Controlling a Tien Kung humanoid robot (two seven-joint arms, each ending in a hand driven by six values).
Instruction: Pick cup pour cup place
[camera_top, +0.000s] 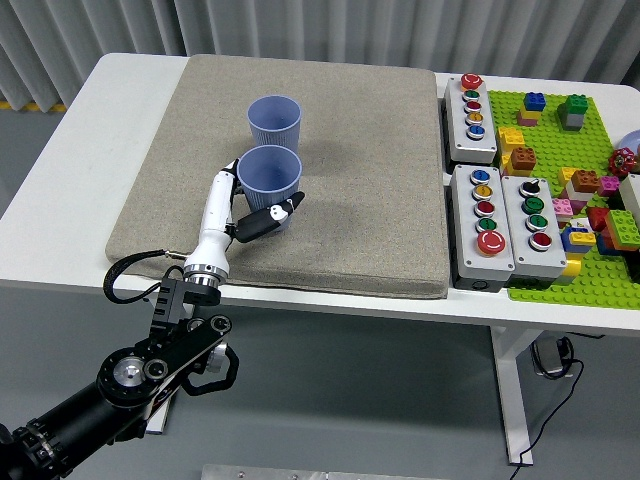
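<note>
— Left hand (243, 212) first: what is it doing?
— Fingers are wrapped around the near cup (269, 180), upright over the grey mat (360, 170).
— And the second cup (274, 124)?
— At twelve o'clock from mine — just beside it, standing on the mat.

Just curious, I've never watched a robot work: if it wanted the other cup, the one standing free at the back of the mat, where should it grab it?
Probably around the ribbed side wall of the back cup, from the left. It stands upright with its mouth open, and the left robot hand already holds the near cup that way.
</note>
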